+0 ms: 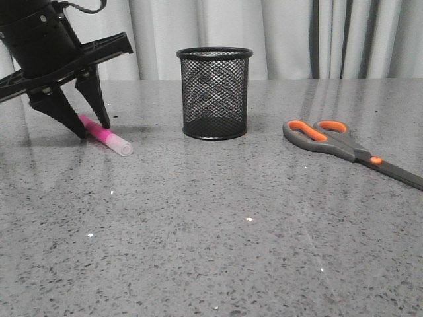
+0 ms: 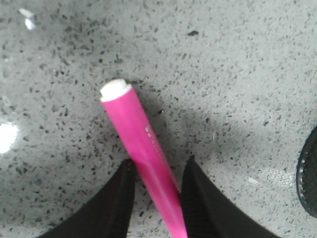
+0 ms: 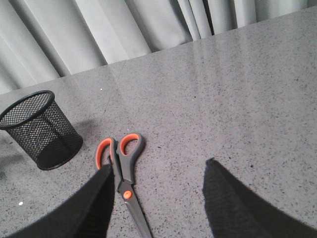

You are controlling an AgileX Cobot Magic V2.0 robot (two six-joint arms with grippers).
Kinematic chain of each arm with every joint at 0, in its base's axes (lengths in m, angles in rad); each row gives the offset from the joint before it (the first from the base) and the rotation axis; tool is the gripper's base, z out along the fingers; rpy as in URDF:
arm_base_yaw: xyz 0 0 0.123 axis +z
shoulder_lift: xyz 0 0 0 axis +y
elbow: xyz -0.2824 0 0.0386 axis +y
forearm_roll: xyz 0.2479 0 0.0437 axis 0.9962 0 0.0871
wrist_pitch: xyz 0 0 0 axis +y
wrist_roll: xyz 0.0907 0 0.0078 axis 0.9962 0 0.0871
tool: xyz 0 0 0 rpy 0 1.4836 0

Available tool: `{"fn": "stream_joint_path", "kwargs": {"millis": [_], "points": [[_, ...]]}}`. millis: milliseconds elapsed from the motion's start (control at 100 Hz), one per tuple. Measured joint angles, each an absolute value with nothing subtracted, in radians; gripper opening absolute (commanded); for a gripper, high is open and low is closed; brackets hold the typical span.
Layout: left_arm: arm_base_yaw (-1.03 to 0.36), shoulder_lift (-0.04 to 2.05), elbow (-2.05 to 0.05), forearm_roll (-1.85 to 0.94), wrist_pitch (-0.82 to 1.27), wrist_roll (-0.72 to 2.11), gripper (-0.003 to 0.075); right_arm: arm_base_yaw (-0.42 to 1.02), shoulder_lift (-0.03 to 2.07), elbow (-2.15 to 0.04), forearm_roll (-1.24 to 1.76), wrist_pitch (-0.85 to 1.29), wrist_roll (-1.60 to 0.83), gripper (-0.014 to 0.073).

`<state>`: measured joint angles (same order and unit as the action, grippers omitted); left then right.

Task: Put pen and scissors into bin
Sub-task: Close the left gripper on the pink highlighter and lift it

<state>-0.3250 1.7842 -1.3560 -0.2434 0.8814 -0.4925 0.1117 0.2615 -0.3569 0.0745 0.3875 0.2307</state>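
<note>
Left gripper (image 1: 82, 129) sits low at the table's left, its two dark fingers (image 2: 116, 208) straddling the pen (image 1: 104, 137); from the wrist view we see the pink barrel running between them with a sliver of grey table showing on each side, so we judge the jaws narrow but not yet clamped. The pen lies flat on the speckled grey table (image 1: 211, 231), whitish cap toward the camera, to the left of the bin (image 1: 215, 92) and apart from it. The straddle looks chosen to pinch across the barrel, the only way a lying cylinder can be taken. The bin stands upright mid-table, mouth open, nothing inside that we can make out. The scissors (image 1: 344, 146) lie flat to its right, closed, handles nearer the bin. Right gripper (image 3: 158, 203) hangs above them, jaws wide and empty, presumably waiting its turn.
</note>
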Motion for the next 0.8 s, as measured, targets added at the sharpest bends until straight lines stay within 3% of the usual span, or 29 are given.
{"fn": "stream_joint_path", "kwargs": {"millis": [130, 330, 800], "points": [[-0.325, 1.790, -1.360, -0.231, 0.892, -0.493, 0.0175, 0.112, 0.261, -0.357, 0.074, 0.399, 0.231, 0.0360], [-0.328, 1.802, -1.364, -0.233, 0.879, -0.480, -0.0022, 0.112, 0.261, -0.357, 0.074, 0.399, 0.231, 0.0360], [-0.334, 1.741, -1.374, -0.141, 0.831, -0.361, -0.0021, 0.112, 0.261, -0.357, 0.074, 0.401, 0.231, 0.0360]]}}
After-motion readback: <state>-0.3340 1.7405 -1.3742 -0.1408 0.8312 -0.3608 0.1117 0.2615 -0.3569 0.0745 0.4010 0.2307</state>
